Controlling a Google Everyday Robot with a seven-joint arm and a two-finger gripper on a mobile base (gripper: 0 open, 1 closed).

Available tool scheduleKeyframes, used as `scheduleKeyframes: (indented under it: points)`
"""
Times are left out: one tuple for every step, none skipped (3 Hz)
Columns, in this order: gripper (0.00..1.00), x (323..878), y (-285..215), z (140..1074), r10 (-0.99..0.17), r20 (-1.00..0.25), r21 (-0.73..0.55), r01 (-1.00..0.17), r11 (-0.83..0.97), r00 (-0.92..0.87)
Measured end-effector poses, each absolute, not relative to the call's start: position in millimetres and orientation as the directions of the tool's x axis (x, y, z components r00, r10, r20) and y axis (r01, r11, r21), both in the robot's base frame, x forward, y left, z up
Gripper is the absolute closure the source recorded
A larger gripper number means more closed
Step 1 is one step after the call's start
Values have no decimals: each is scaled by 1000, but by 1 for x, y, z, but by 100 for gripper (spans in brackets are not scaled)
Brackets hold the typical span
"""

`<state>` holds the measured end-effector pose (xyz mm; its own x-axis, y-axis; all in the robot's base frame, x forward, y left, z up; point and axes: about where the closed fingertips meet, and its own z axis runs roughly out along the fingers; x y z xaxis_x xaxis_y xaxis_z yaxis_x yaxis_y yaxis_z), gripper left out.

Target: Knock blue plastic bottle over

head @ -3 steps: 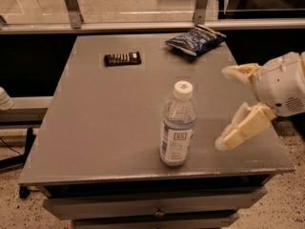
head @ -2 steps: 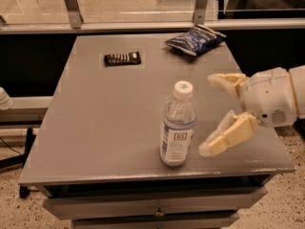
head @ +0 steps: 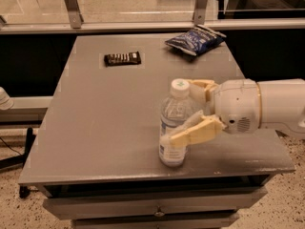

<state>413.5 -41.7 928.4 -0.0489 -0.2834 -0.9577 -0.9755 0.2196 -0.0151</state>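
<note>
On the grey table (head: pixel 95 118), right of a small dark bar (head: pixel 122 58), the blue plastic bottle (head: pixel 174 109) stands upright near the front edge, with the end effector (head: pixel 183 111) at its right, fingers (head: pixel 195 132) spread wide astride it, seemingly set to grasp it.

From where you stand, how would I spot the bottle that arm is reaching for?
Find the gray table, then its front right part, where the gripper, fingers open, straddles the blue plastic bottle. It is the only upright, see-through thing, white-capped; the dark blue snack bag and black bar lie flat at the back.
</note>
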Motion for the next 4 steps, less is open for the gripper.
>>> scheduleKeyframes:
  points:
    - [42,411,-34,927,-246,-968,-1,-974,225,-56]
    - [64,411,-35,927,-235,-970,6,-971,238,-64]
    - [88,421,-43,938,-291,-955,-20,-970,241,-52]
    - [100,442,-56,963,-417,-908,-77,-969,236,-30]
